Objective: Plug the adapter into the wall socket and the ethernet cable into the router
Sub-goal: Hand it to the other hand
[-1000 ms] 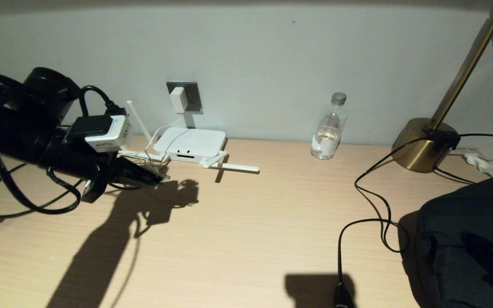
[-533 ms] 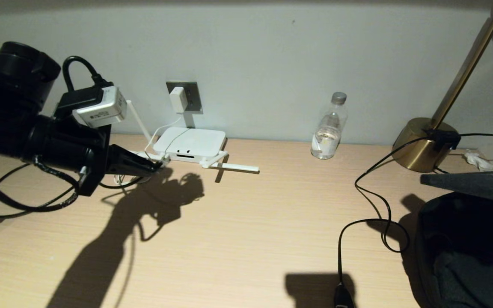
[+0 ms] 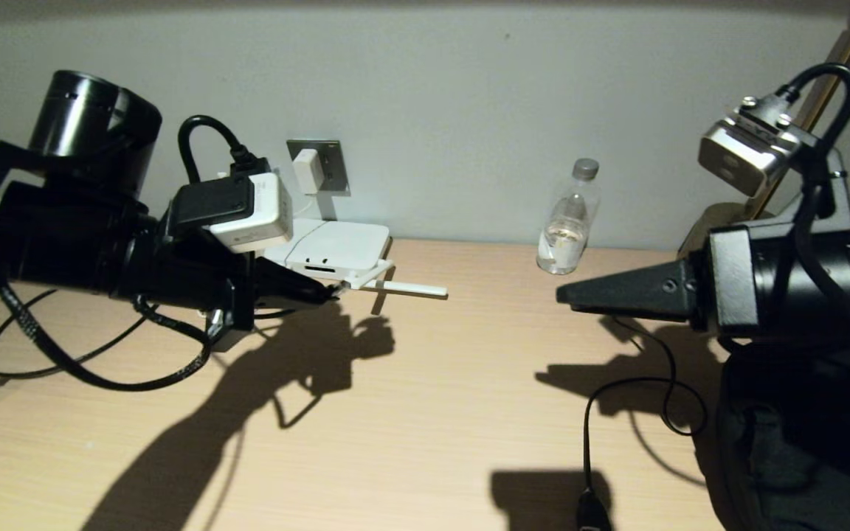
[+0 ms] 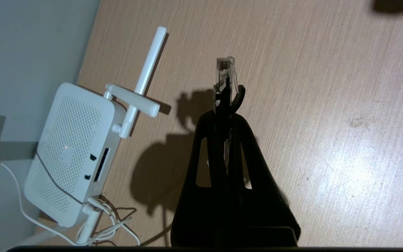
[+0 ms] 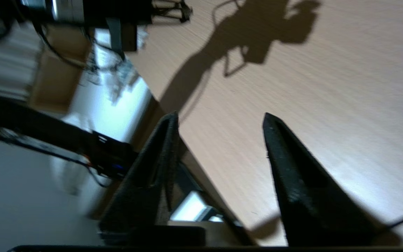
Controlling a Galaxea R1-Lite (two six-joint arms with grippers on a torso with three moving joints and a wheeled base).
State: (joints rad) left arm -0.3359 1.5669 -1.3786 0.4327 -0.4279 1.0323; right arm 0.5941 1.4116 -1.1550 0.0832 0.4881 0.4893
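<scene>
The adapter (image 3: pixel 307 171) sits plugged into the grey wall socket (image 3: pixel 330 166), and its thin white cord drops toward the router (image 3: pixel 336 247). The router lies flat on the table by the wall with its dark ports (image 4: pixel 100 164) facing me. My left gripper (image 3: pixel 329 293) hovers just in front of the router, shut on the ethernet cable (image 3: pixel 63 361). The cable's clear plug (image 4: pixel 224 71) sticks out past the left gripper (image 4: pixel 226 105), beside the router's antenna and pointing along the router's front. My right gripper (image 3: pixel 561 295) is raised over the table's right side, and the right gripper (image 5: pixel 220 117) is open and empty.
A water bottle (image 3: pixel 565 221) stands by the wall right of the router. The brass lamp base (image 3: pixel 702 225) is partly hidden behind my right arm. A thin black cord (image 3: pixel 646 383) loops across the table. A dark bag (image 3: pixel 801 442) fills the right front corner.
My left arm has carried the ethernet cable to the right, up to the router's front. My right arm has come in from the right and now reaches out over the table.
</scene>
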